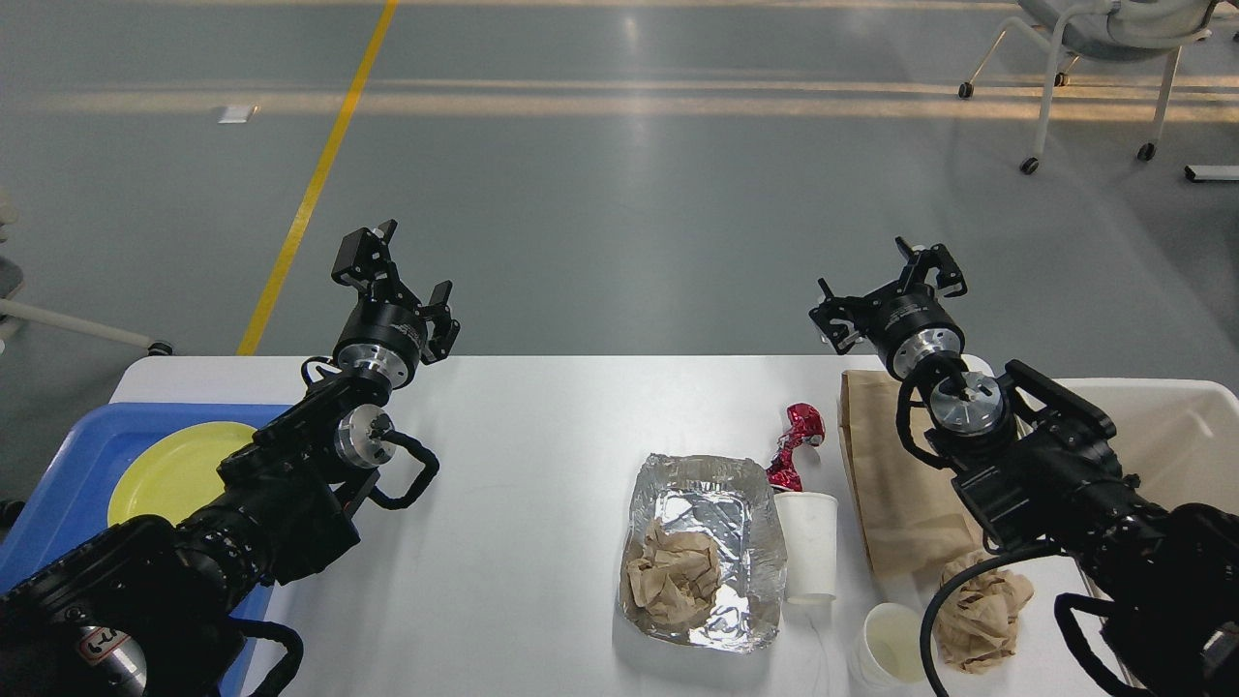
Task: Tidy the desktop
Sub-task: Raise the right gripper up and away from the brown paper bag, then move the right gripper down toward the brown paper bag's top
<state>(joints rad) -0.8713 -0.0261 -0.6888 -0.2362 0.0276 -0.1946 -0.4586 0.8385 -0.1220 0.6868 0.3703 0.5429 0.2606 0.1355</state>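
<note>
1. Both grippers, left [395, 269] and right [886, 290], hover empty with fingers apart above the desktop's [523, 542] far edge.
2. Near the middle of the desktop, a foil tray [740, 484] holds crumpled brown paper [673, 576].
3. Below the left arm, a blue tray [73, 465] holds a yellow plate [169, 474].

foil tray [702, 552] | 2 paper cups [809, 547] [891, 644] | brown bag [895, 479] | yellow plate [179, 469]

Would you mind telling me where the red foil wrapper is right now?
In the head view, the red foil wrapper lies on the desktop right of centre, between the foil tray and the brown paper bag, just behind the paper cup.
</note>
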